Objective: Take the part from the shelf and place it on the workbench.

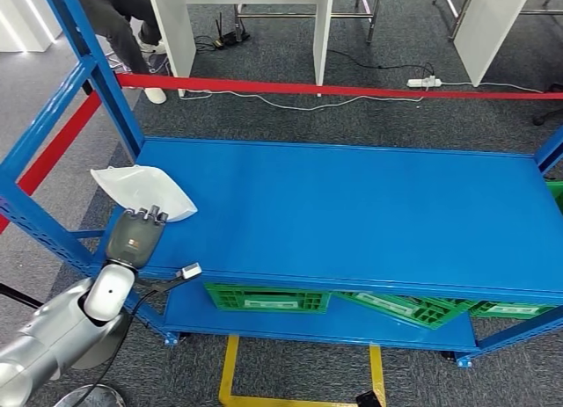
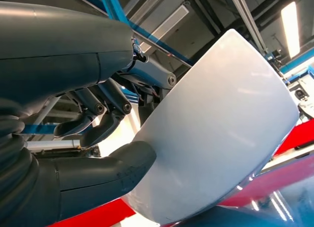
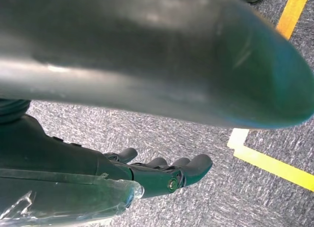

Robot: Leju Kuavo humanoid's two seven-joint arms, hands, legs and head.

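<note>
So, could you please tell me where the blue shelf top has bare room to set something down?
Nearly the whole blue shelf top lies bare, from the white part rightward to the far end. The one crowded spot is the left end, where the left robot hand holds that part.

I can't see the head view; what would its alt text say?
The robot's left hand grips a white curved part at the left end of a blue shelf. Green crates sit on the level below, and red tape crosses the grey carpet behind.
</note>
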